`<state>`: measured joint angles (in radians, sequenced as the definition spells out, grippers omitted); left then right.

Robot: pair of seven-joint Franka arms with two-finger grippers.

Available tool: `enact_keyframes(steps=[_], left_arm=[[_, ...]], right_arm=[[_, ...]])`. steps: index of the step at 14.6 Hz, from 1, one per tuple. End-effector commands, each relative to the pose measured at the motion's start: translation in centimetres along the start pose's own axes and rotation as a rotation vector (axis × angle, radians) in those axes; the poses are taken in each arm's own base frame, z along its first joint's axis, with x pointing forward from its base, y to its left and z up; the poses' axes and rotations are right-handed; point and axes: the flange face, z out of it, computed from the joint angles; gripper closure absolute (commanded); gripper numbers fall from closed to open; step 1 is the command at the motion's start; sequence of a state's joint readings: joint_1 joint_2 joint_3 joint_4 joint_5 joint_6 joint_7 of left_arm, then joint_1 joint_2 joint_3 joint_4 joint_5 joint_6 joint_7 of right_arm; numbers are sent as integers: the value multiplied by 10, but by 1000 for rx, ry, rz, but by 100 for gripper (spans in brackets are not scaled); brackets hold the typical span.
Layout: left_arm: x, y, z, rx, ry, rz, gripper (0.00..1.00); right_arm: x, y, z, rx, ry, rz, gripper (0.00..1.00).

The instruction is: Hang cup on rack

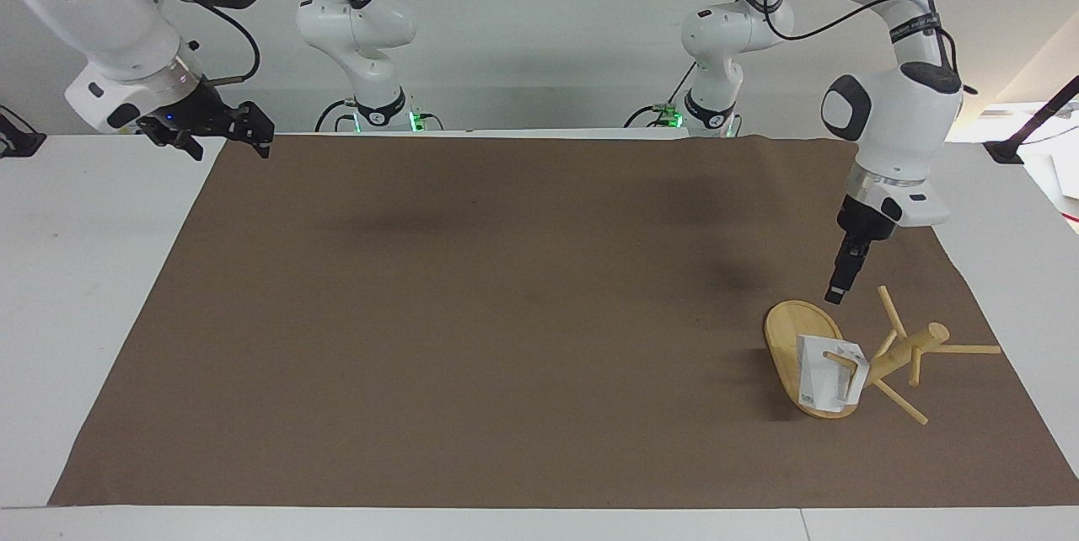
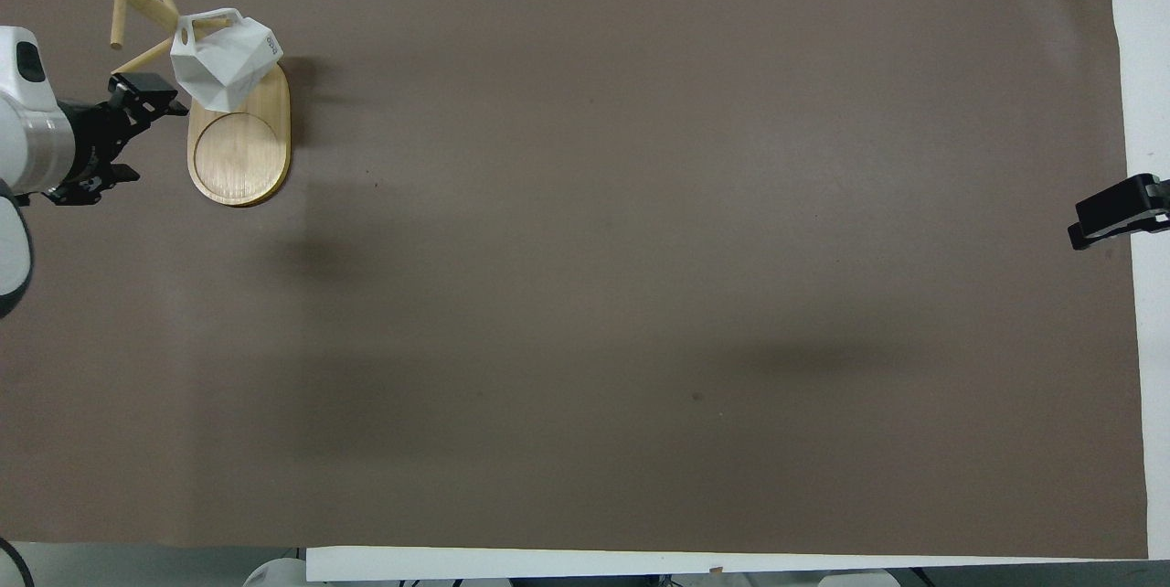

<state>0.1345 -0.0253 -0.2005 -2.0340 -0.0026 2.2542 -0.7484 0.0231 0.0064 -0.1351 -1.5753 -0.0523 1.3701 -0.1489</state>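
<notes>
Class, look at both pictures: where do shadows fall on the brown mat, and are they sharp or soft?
Facing view: soft dark patches lie on the brown mat below the raised arms, and a narrow shadow lies beside the rack. Overhead view: blurred patches mid-mat, a small shadow beside the cup.

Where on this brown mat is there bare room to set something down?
Nearly the whole brown mat is bare, from the rack's base to the right arm's end. It is crowded only at the left arm's end: the rack, the cup on its peg, the left claw above.
</notes>
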Motion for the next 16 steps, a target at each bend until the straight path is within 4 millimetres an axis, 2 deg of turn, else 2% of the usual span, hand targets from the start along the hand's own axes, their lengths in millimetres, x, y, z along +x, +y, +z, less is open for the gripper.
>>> enact_keyframes(steps=[1, 2, 3, 5, 8, 10, 13, 14, 16], left_arm=[[11, 4, -53, 108, -78, 212, 0], [13, 5, -71, 127, -111, 300, 0], [13, 5, -88, 140, -143, 381, 0], [4, -7, -98, 194, -243, 436, 0], [2, -3, -125, 197, -306, 604, 0], [4, 1, -125, 204, -322, 719, 0], [14, 20, -130, 193, -341, 740, 0], [11, 32, -131, 193, -361, 761, 0], [12, 37, -135, 191, -374, 768, 0]], right_arm=[[-3, -7, 2, -37, 12, 12, 0], [-4, -4, 2, -50, 11, 14, 0], [-9, 8, 4, -42, 7, 32, 0], [-11, 19, 4, -35, 5, 50, 0], [-10, 15, 4, -32, 8, 44, 0], [-10, 15, 8, -30, -4, 43, 0], [-11, 5, 4, -32, 6, 25, 0], [-11, 4, 5, -32, 1, 23, 0], [-11, 5, 5, -31, 3, 25, 0]])
